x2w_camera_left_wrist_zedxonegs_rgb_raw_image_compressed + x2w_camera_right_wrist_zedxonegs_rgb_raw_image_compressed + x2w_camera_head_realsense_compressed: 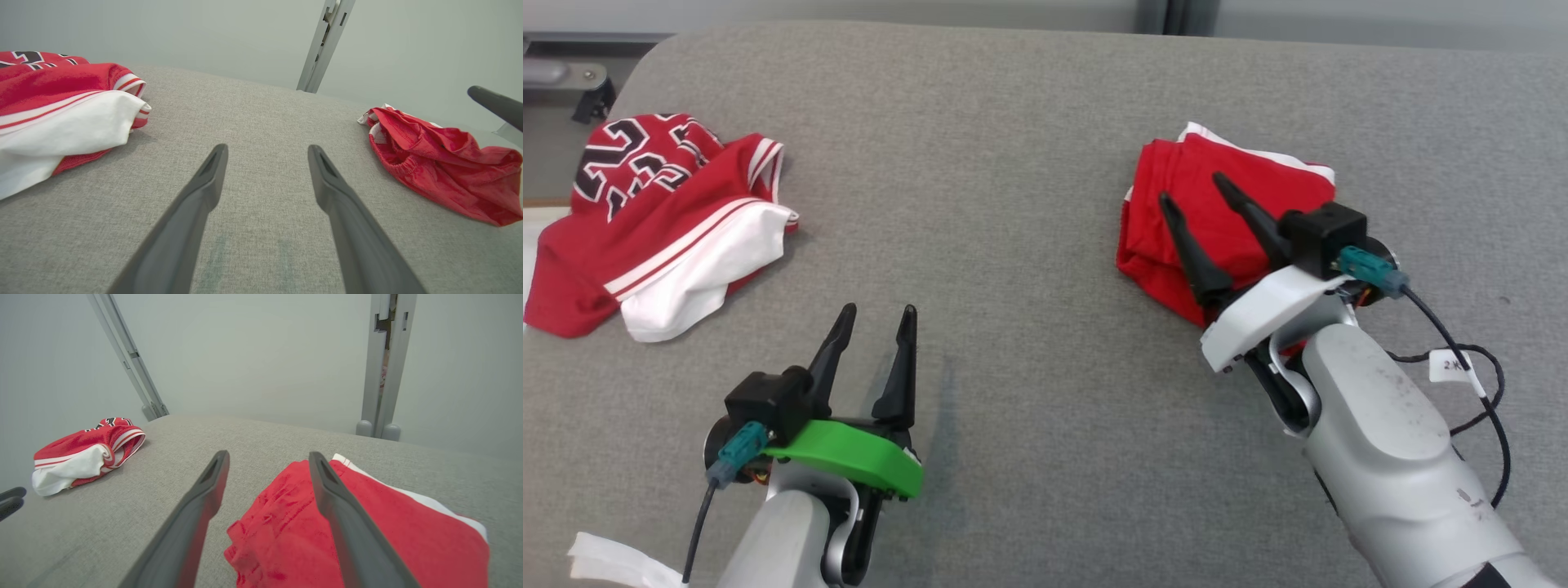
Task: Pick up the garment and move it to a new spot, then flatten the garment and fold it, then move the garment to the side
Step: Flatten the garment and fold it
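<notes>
A folded red garment [1233,216] with a white edge lies on the right side of the grey table [1013,163]. My right gripper [1192,188] hovers just above its near part, open, with nothing between the fingers. The right wrist view has the folded garment [388,522] under and to the right of the spread fingers [327,486]. My left gripper [882,314] stands open over bare table at the lower left, apart from any cloth. From the left wrist, the folded garment [441,163] lies far right and my left gripper [267,151] points at grey cloth.
A crumpled red and white jersey [645,220] with black numbers lies at the table's left edge, also in the left wrist view [61,106]. A scrap of white tape [605,559] sits at the lower left corner. Grey frame posts [384,363] stand behind the table.
</notes>
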Controlling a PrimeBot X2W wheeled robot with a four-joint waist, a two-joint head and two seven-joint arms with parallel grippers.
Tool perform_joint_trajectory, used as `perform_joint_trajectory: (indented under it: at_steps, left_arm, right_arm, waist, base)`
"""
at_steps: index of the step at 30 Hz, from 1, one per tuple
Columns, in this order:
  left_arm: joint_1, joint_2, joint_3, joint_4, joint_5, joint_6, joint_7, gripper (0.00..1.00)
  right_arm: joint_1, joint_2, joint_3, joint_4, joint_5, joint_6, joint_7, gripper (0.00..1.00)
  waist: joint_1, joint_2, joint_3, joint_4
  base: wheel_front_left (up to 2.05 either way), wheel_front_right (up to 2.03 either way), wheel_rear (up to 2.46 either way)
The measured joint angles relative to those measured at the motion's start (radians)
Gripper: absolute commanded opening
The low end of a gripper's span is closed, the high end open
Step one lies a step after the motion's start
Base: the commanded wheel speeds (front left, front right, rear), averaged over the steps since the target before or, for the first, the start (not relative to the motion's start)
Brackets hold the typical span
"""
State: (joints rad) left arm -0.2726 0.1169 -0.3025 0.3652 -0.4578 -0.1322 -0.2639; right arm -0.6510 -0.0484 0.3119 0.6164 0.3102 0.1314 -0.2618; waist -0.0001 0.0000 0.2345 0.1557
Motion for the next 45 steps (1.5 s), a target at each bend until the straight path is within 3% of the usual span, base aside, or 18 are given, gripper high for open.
perform_joint_trajectory:
  at_steps: [8, 13, 25, 33, 39, 41, 42, 45]
  left_arm:
    - [0.003, 0.001, 0.063, -0.004, 0.071, 0.000, 0.000, 1.00]
    - [0.043, -0.005, 0.093, -0.002, 0.113, 0.000, 0.000, 1.00]
    - [0.195, -0.042, 0.160, -0.020, 0.187, 0.000, 0.000, 1.00]
    - [0.204, -0.054, 0.151, -0.031, 0.195, 0.000, 0.000, 1.00]
    - [0.143, -0.056, 0.136, -0.051, 0.195, 0.000, 0.000, 1.00]
    - [0.120, -0.056, 0.129, -0.058, 0.194, 0.000, 0.000, 1.00]
    - [0.106, -0.056, 0.124, -0.062, 0.194, 0.000, 0.000, 1.00]
    - [0.066, -0.055, 0.109, -0.066, 0.183, 0.000, 0.000, 1.00]
  right_arm:
    - [0.128, -0.001, -0.238, -0.112, -0.123, 0.000, 0.000, 1.00]
    - [0.217, 0.000, -0.294, -0.140, -0.169, 0.000, -0.001, 1.00]
    - [0.439, -0.001, -0.323, -0.112, -0.105, 0.000, -0.001, 1.00]
    - [0.422, -0.001, -0.328, -0.116, -0.113, 0.000, -0.001, 1.00]
    - [0.308, -0.001, -0.337, -0.128, -0.156, 0.000, -0.001, 0.99]
    - [0.245, -0.001, -0.337, -0.123, -0.176, 0.000, -0.001, 0.05]
    - [0.210, -0.001, -0.337, -0.115, -0.185, 0.000, -0.001, 0.00]
    - [0.114, 0.000, -0.346, -0.079, -0.233, 0.000, -0.001, 0.00]
  waist:
    - [0.0000, 0.0000, -0.020, -0.075]
    - [0.0000, 0.0000, -0.050, -0.105]
    - [0.0000, 0.0000, -0.137, -0.141]
    - [0.0000, 0.0000, -0.124, -0.134]
    - [0.0000, 0.0000, -0.074, -0.119]
    - [0.0001, 0.0000, -0.049, -0.111]
    - [0.0000, 0.0000, -0.036, -0.107]
    - [0.0001, 0.0001, 0.003, -0.093]
  base:
    - [0.00, 0.00, 0.00]
    - [0.00, 0.00, 0.00]
    - [0.00, 0.00, 0.00]
    - [0.00, 0.00, 0.00]
    - [0.00, 0.00, 0.00]
    - [0.00, 0.00, 0.00]
    - [0.00, 0.00, 0.00]
    - [0.00, 0.00, 0.00]
